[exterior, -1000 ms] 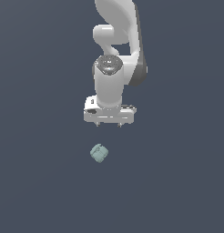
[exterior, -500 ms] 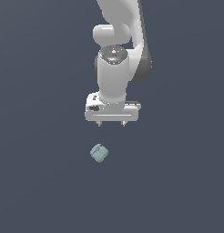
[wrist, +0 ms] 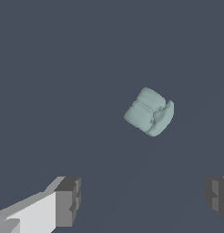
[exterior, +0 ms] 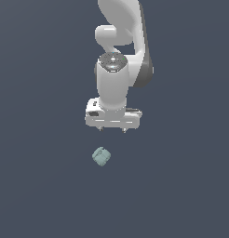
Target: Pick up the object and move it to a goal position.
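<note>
The gripper (exterior: 112,129) hangs with its jaws spread wide and nothing between them — in the wrist view its two dark fingertips (wrist: 68,201) stand far apart with only bare floor in the gap. The object (exterior: 101,156), a small pale teal lump with rounded bumpy edges, lies on the dark grey floor (exterior: 181,186) just below the gripper in the exterior view and a little toward that view's left — apart from the fingers, untouched.

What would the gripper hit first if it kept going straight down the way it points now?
Probably bare floor: the open gripper points down, and the object lies ahead of its fingers, not between them, though depth is uncertain.
</note>
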Motion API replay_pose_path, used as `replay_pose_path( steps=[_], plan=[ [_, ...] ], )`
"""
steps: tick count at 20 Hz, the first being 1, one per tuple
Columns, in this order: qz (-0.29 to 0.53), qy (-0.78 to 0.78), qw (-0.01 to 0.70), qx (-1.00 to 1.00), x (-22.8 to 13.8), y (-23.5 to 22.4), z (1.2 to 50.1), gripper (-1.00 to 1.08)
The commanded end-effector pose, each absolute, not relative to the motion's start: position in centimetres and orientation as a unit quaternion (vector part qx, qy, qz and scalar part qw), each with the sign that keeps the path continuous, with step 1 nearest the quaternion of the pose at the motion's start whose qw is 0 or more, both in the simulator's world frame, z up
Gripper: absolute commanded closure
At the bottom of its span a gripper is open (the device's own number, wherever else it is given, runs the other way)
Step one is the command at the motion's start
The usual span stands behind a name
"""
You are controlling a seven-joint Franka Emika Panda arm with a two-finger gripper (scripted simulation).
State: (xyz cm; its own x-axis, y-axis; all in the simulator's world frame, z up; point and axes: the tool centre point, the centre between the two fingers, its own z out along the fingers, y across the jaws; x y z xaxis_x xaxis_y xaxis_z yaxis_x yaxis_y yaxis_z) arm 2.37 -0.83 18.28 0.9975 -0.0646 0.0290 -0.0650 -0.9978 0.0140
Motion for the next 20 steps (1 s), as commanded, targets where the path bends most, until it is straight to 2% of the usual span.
replay_pose_path(
  steps=[1,20],
  plan=[
    [0.013,-0.055,0.006,0.998,2.8,-1.2,17.7,-0.92],
    [0.001,-0.299,0.000,0.954,7.3,-5.7,10.1,-0.92]
  ],
)
